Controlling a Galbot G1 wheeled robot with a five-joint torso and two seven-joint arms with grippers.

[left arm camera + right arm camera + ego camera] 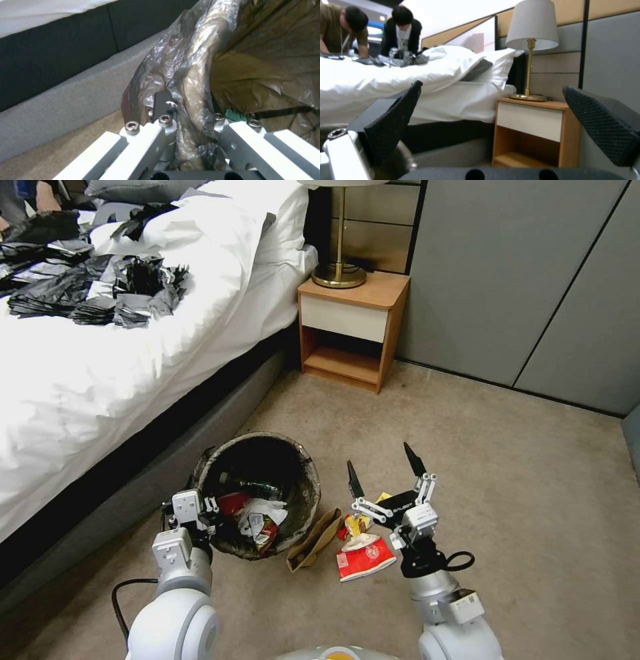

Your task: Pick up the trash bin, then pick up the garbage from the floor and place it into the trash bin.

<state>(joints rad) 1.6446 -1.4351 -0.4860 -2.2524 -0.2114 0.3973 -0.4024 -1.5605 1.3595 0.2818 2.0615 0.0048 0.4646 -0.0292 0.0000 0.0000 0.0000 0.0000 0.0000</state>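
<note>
Trash bin (301,473) stood on the carpet (507,480) beside the bed (100,380), tipped toward the robot so its mouth faced up and back at the head camera. Held wrappers and a bottle inside. Left gripper (200,513) sat at the near-left rim, clamped on the bag-lined edge; seen in the left wrist view with one black fingertip (164,98) pressed against the crinkled bag (186,75). Right gripper (385,470) hovered just right of the bin, spread wide, fingers pointing away from the robot and upward, holding nothing. Below it lay garbage on the carpet: a brown paper bag (313,543) leaning against the bin's side, long axis running from the bin's rim down toward the robot; a red-and-white packet (363,561) just beside it, lying flat; yellow wrappers (357,523) between packet and gripper. Nightstand (350,330) with lamp (339,273) stood beyond.
</note>
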